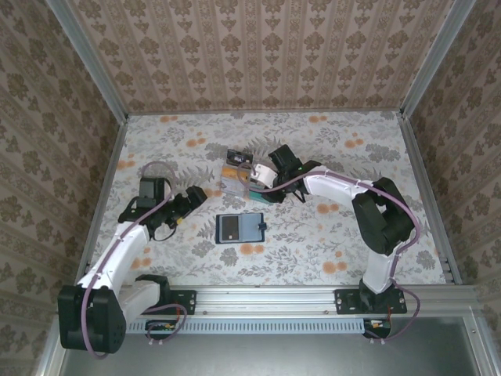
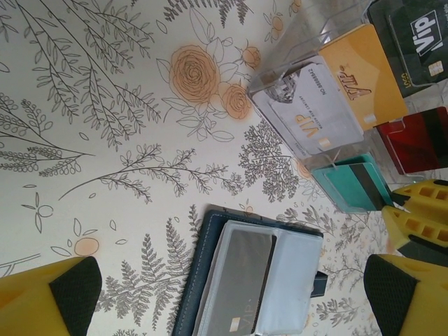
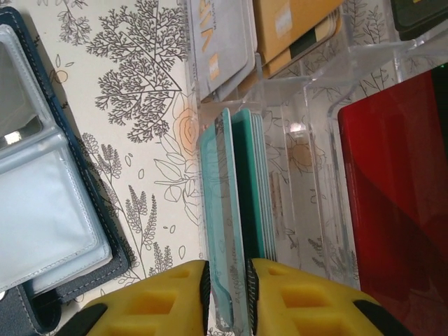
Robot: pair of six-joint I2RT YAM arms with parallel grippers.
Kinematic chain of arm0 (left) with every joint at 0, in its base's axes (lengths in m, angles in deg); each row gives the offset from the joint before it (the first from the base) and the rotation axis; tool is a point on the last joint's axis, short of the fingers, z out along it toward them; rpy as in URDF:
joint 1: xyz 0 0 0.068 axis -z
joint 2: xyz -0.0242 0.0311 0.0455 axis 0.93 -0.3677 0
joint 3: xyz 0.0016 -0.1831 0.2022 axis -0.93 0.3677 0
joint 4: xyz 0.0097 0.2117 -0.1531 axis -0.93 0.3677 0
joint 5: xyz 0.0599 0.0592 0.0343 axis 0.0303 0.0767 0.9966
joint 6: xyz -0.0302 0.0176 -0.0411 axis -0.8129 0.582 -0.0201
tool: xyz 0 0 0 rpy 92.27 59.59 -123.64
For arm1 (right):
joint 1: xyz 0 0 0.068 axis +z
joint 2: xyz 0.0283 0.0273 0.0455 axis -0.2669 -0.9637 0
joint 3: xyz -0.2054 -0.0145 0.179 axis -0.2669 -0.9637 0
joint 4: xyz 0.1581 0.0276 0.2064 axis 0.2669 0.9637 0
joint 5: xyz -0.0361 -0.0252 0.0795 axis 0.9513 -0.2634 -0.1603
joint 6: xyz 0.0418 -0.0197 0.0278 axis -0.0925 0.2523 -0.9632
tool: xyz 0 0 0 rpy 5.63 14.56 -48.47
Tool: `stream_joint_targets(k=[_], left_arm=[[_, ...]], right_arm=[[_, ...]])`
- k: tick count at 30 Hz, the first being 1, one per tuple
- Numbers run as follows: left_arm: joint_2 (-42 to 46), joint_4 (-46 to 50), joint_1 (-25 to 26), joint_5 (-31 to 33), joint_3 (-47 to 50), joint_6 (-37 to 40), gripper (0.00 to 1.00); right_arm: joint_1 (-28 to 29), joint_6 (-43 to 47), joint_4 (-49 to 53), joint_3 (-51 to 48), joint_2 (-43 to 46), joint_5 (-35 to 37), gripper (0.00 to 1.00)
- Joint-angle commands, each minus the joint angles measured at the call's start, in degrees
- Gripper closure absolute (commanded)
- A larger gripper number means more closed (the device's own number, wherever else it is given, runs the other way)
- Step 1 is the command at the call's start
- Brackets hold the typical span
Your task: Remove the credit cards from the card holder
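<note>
Floral tablecloth (image 1: 313, 235): card holder (image 1: 239, 228) lies open at centre, long axis 3–9 o'clock, nearer the wide-open left gripper (image 1: 192, 198) at its 10 o'clock; right gripper (image 3: 227, 280) pinches a teal card (image 3: 231, 210) at the clear rack (image 3: 315, 140).

"VIP" was printed on the orange card (image 2: 364, 77), the pale grey card (image 2: 311, 115) and the black card (image 2: 420, 45).

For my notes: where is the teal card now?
In the right wrist view, the teal card stands on edge between the right end effector's fingers, left of the red card.
</note>
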Motion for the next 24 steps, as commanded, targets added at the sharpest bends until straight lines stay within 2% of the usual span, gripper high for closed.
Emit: stream_joint_targets(k=[1,7,10,13,16,19,24], left_arm=[[0.84,-1.62,-0.45,-1.97,-0.27,-0.87,0.00],[1.17,-1.41,-0.42,-2.40,0.48,-1.08,0.00],[1.54,-0.95,0.01,-2.63,1.23,-0.89,0.00],[2.36,0.09,0.45,-2.43,2.28,-0.37,0.00],[3.36,0.33,0.93,-2.19,3.69,-0.43,0.00],[4.00,-0.18,1.65,-1.81,5.26,-0.80,0.00],[4.06,-1.54,2.95,-1.89,7.11,-1.25,0.00]], right_arm=[[-0.21,-2.68,1.13,1.35,3.14,0.78,0.74],[0.91,-10.26,1.81,0.55,7.77,2.85,0.70],[3.15,-17.81,0.09,-1.80,10.95,5.05,0.62],[6.74,-28.69,-1.29,-4.28,14.52,8.06,0.60],[11.07,-37.43,-1.11,-6.49,16.69,6.42,0.57],[15.21,-47.01,0.24,-7.02,15.14,9.50,0.55],[20.12,-58.94,2.22,-4.62,9.12,8.21,0.54]])
